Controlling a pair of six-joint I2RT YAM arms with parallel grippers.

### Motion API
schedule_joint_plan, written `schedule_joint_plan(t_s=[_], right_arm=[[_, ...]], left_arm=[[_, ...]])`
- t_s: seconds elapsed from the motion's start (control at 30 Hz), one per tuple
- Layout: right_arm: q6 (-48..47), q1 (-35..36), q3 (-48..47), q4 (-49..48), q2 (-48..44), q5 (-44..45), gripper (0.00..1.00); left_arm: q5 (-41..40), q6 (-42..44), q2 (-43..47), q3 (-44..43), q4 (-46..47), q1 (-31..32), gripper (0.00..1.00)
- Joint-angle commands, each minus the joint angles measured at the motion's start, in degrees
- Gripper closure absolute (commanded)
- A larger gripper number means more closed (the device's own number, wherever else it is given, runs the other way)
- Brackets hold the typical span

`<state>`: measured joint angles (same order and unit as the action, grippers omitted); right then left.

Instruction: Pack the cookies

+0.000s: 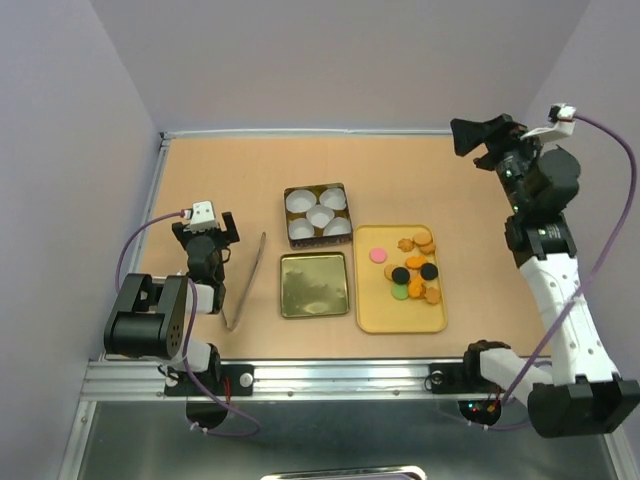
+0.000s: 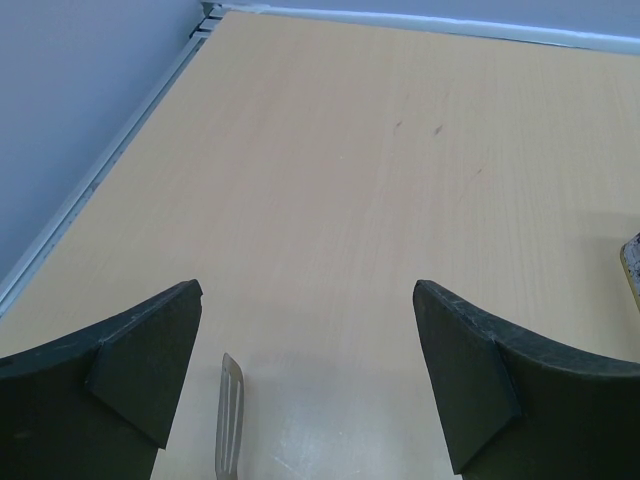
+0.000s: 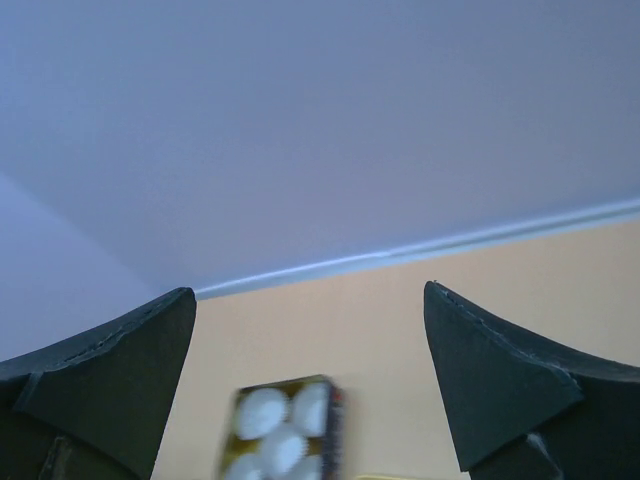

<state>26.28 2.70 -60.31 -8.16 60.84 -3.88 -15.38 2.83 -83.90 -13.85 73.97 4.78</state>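
The cookies (image 1: 412, 270) are small round biscuits, orange, black, pink and green, and they lie loose on a yellow tray (image 1: 375, 310) right of centre. A square tin (image 1: 318, 215) with white paper liners stands behind its gold lid (image 1: 314, 284); the right wrist view shows the tin (image 3: 285, 430) blurred and low. My left gripper (image 1: 207, 229) hovers low at the left, open and empty (image 2: 308, 292), beside metal tongs (image 1: 245, 282). The right gripper (image 1: 478, 135) is raised high at the back right, open and empty (image 3: 308, 293).
The tongs' tip (image 2: 230, 420) lies just inside my left finger (image 2: 150, 365). Lilac walls close the table on the left, back and right. A metal rail (image 1: 300, 375) runs along the near edge. The tin's corner (image 2: 632, 265) shows at the right edge of the left wrist view.
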Motion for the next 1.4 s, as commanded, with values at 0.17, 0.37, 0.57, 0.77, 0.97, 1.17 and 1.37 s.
schedule_joint_plan(t_s=[0.17,0.37,0.57,0.77,0.97,1.17,1.37], right_arm=[[45.7,-0.2,10.6,17.6,-13.7,-34.3,0.00],[26.0,-0.2,-6.9,42.2,-10.1,-28.2,0.00],[15.6,-0.2,-16.9,62.3,-5.4,-25.7,0.00],[14.0,-0.2,-20.1,70.9,-5.3,-19.4,0.00],[14.5,-0.2,-18.8,70.2,-6.8,-15.9,0.00],[12.8,-0.2,-22.1,71.6,-6.2,-15.5,0.00],[7.8,-0.2,-20.8,72.8,-5.4,-24.1,0.00]], left_arm=[[-0.3,0.7,0.4,0.3,15.1,0.0,0.01],[-0.3,0.7,0.4,0.3,15.1,0.0,0.01],[0.3,0.8,0.4,0.0,14.4,-0.3,0.01],[0.4,0.6,0.4,0.0,14.6,-0.3,0.01],[-8.6,-0.8,8.2,-3.6,0.1,1.3,0.01],[-11.4,-9.9,17.4,-22.2,-40.8,0.6,0.01],[0.3,-20.2,28.5,-37.8,-71.7,0.6,0.01]])
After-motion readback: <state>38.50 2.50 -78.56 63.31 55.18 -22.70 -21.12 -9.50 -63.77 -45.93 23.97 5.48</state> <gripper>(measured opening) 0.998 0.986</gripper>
